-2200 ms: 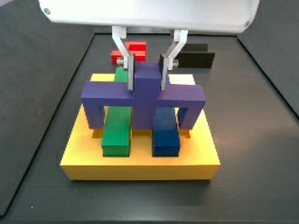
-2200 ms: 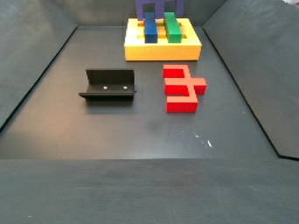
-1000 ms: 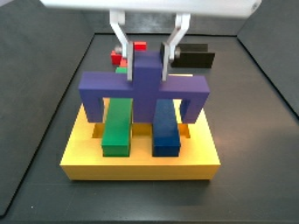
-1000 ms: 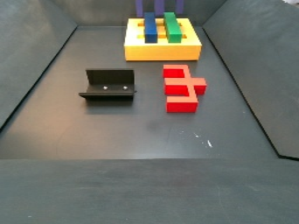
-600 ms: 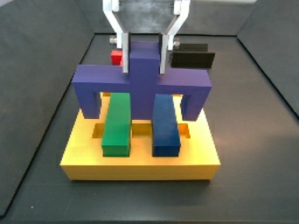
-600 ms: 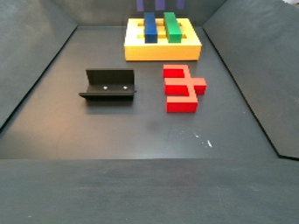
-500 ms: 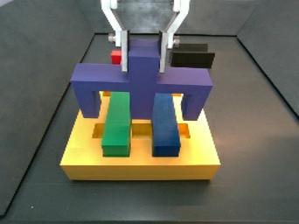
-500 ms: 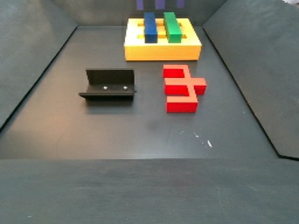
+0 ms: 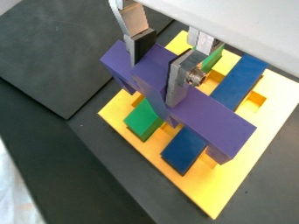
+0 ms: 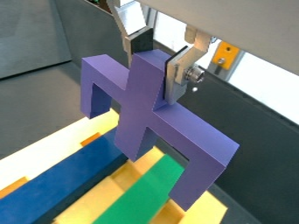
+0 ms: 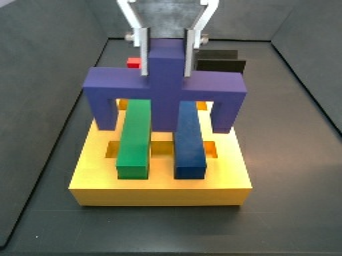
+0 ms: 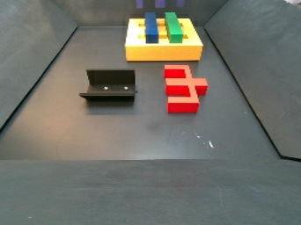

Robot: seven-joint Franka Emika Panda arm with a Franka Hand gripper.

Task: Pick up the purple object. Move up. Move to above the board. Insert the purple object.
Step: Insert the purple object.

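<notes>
My gripper is shut on the raised middle stub of the purple object, a bridge-shaped piece held level above the board. Its three legs hang down on either side of and between the green bar and blue bar that lie on the yellow board. In both wrist views the fingers clamp the stub of the purple object over the board. In a side view only the legs' tips show above the board.
A red stepped block lies in the middle of the dark floor. The dark fixture stands to its left. A black block and a bit of red show behind the board. Dark walls ring the floor.
The gripper has lifted the purple object higher above the board; in a side view the piece looms larger and its legs have risen nearly out of the other side view.
</notes>
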